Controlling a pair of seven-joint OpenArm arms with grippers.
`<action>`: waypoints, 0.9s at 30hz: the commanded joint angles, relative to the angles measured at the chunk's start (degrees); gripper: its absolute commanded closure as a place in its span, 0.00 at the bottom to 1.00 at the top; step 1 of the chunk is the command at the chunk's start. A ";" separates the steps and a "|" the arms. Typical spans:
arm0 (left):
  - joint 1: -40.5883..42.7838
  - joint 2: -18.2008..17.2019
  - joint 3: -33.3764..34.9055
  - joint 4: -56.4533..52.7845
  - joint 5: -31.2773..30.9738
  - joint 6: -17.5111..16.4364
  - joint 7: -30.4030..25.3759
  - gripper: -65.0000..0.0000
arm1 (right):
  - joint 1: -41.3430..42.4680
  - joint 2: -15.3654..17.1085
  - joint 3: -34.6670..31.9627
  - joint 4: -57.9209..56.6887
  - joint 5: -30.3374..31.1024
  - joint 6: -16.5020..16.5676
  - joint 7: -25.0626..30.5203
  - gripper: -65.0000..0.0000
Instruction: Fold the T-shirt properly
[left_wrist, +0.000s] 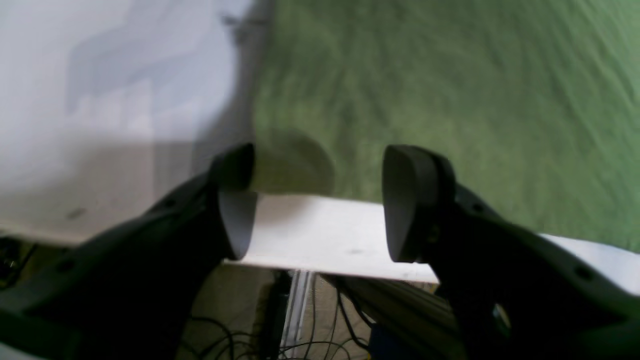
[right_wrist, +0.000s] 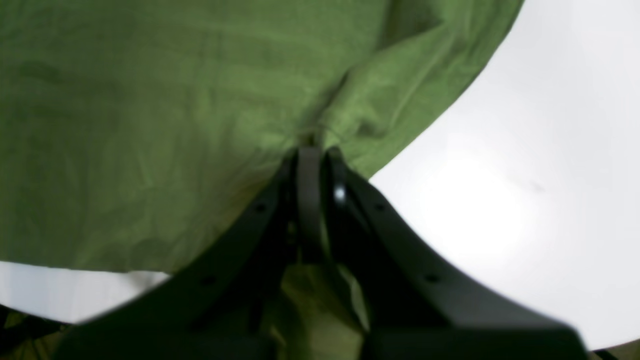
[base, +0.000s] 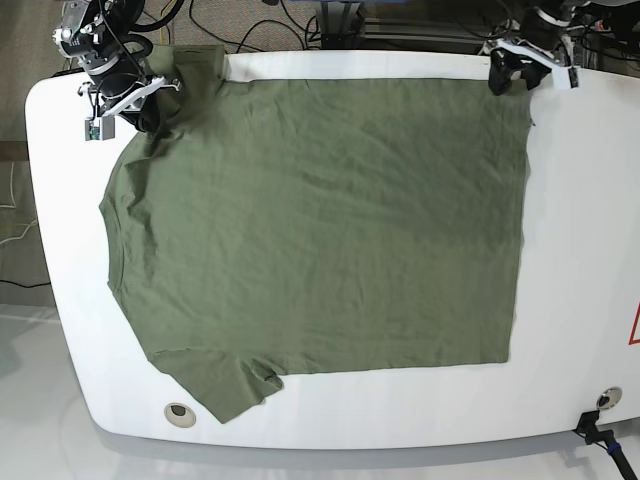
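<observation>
The olive-green T-shirt (base: 320, 230) lies spread flat on the white table (base: 580, 250), neckline to the left and hem to the right. My right gripper (base: 140, 112) is at the shirt's far left corner, by the far sleeve (base: 195, 62). In the right wrist view this gripper (right_wrist: 312, 150) is shut on a pinch of the shirt (right_wrist: 150, 125). My left gripper (base: 505, 80) is at the far hem corner. In the left wrist view it (left_wrist: 320, 200) is open and empty, over the table edge (left_wrist: 320, 240), with the shirt (left_wrist: 450, 100) just ahead.
Cables and frame parts (base: 300, 25) lie beyond the table's far edge, also below the edge in the left wrist view (left_wrist: 300, 320). A round hole (base: 180, 412) is at the near left. A black fitting (base: 600, 430) sits at the near right corner.
</observation>
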 joint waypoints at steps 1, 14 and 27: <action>0.01 -0.10 -0.14 0.36 0.39 -0.06 0.97 0.45 | -0.18 0.69 0.39 0.85 0.69 0.19 1.23 0.97; -4.39 -0.10 -0.14 0.36 0.48 -0.06 0.97 0.45 | -0.18 0.69 0.48 0.76 0.69 0.19 1.23 0.97; -5.27 -0.54 1.61 0.27 1.27 -0.06 1.05 1.00 | -0.18 0.69 0.48 0.76 0.69 0.19 1.23 0.97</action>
